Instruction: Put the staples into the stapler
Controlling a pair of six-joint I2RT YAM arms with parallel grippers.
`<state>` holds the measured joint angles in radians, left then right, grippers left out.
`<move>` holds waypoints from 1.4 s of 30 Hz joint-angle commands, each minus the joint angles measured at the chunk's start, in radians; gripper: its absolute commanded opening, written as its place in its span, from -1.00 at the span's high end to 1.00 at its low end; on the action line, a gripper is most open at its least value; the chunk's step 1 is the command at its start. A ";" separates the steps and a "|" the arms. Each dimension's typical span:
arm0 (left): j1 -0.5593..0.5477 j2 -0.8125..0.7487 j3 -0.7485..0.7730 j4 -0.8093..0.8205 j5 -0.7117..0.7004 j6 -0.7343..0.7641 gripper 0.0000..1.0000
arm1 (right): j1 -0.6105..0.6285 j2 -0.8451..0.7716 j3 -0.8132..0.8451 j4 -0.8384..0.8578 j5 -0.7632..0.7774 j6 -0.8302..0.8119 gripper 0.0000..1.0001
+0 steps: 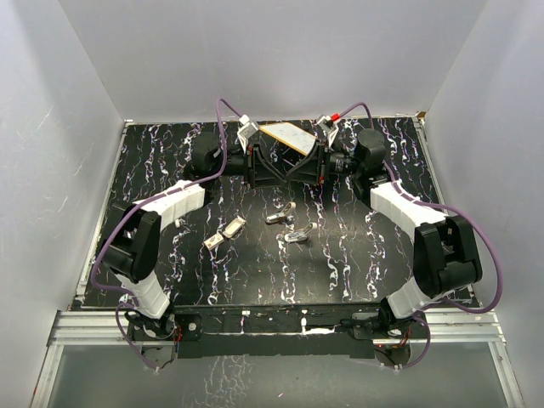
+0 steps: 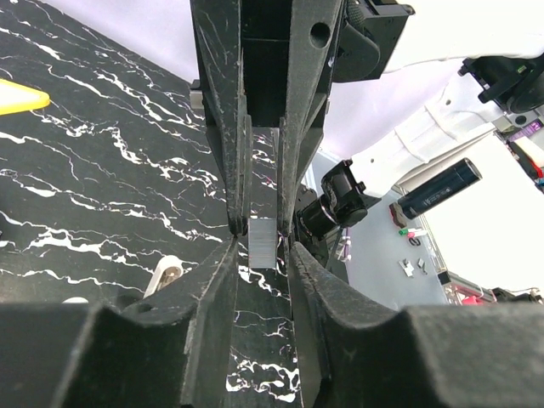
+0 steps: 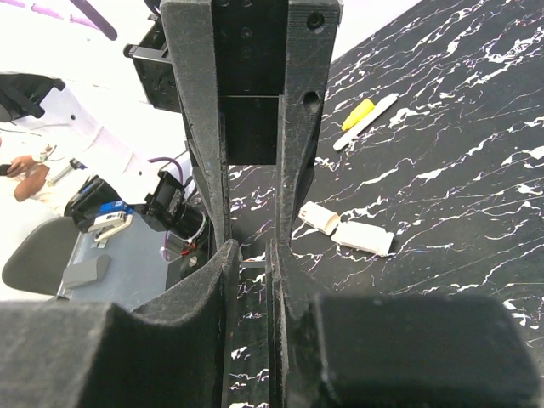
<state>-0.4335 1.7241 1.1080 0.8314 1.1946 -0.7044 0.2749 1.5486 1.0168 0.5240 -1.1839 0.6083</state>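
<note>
My two grippers meet tip to tip above the back middle of the black marbled table [image 1: 255, 272]. A short grey strip of staples [image 2: 263, 241] sits between them. My right gripper [image 3: 253, 252] is shut on it, and the strip shows edge-on as a thin silver line [image 3: 255, 265] between its pads. My left gripper [image 2: 262, 248] is open, its fingers a little wider than the strip and not pressing it. Two small staplers lie on the table in front of the grippers, each opened and untouched.
A small white box in two pieces [image 1: 223, 234] [image 3: 348, 229] lies left of the staplers. A yellow-edged flat board [image 1: 289, 134] sits at the back, just behind the grippers. A yellow-and-white pen [image 3: 365, 117] lies on the table. White walls enclose three sides.
</note>
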 commanded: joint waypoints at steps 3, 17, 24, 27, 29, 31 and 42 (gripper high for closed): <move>0.001 -0.051 -0.017 0.024 0.020 0.024 0.31 | 0.006 -0.009 -0.003 0.030 -0.005 -0.031 0.75; 0.083 -0.139 0.082 -0.762 0.043 0.679 0.07 | 0.003 -0.111 0.097 -0.681 0.117 -0.810 0.76; 0.164 -0.205 0.138 -1.118 -0.260 0.960 0.05 | 0.092 -0.118 0.126 -1.009 0.338 -1.172 0.76; 0.219 -0.231 0.131 -1.111 -0.327 0.926 0.04 | 0.141 -0.101 0.129 -1.073 0.419 -1.243 0.76; 0.251 -0.247 0.122 -1.097 -0.346 0.905 0.02 | 0.167 -0.086 0.128 -1.092 0.452 -1.273 0.76; 0.276 -0.258 0.120 -1.088 -0.352 0.889 0.01 | 0.209 -0.067 0.130 -1.107 0.495 -1.303 0.76; 0.344 -0.258 0.121 -1.083 -0.359 0.835 -0.20 | 0.361 0.075 0.227 -1.210 0.671 -1.403 0.78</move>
<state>-0.1093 1.5078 1.2137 -0.2401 0.8280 0.1555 0.6044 1.6112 1.1751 -0.6548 -0.5941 -0.7307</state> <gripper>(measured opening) 0.588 0.184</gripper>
